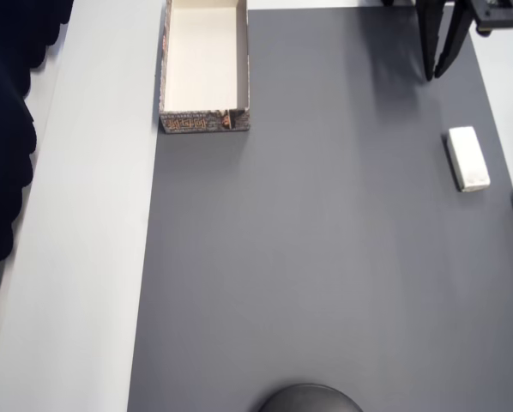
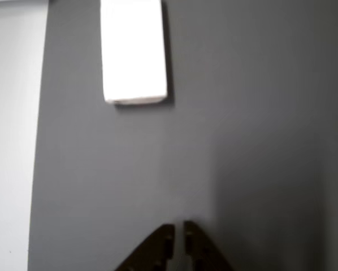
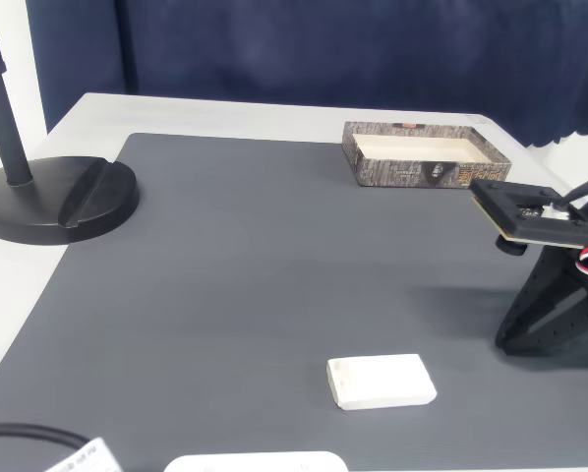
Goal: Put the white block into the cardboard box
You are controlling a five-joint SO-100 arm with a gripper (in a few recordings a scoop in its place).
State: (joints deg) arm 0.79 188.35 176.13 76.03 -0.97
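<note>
The white block (image 1: 467, 158) lies flat on the dark grey mat near its right edge in the overhead view; it shows in the fixed view (image 3: 381, 382) and at the top of the wrist view (image 2: 134, 51). The cardboard box (image 1: 239, 64) stands at the mat's top left corner with nothing inside, cream within and patterned brown-grey outside (image 3: 412, 171). My black gripper (image 1: 433, 74) hovers above the mat at the top right, its fingers together and holding nothing. It is short of the block, which lies ahead of the fingertips (image 2: 179, 232) and a little to the left.
A black round stand base (image 3: 58, 197) with a pole sits at the mat's left in the fixed view, and its edge shows in the overhead view (image 1: 310, 399). A bigger white slab (image 3: 255, 462) lies at the near edge. Bare mat (image 1: 325, 257) stretches between block and box.
</note>
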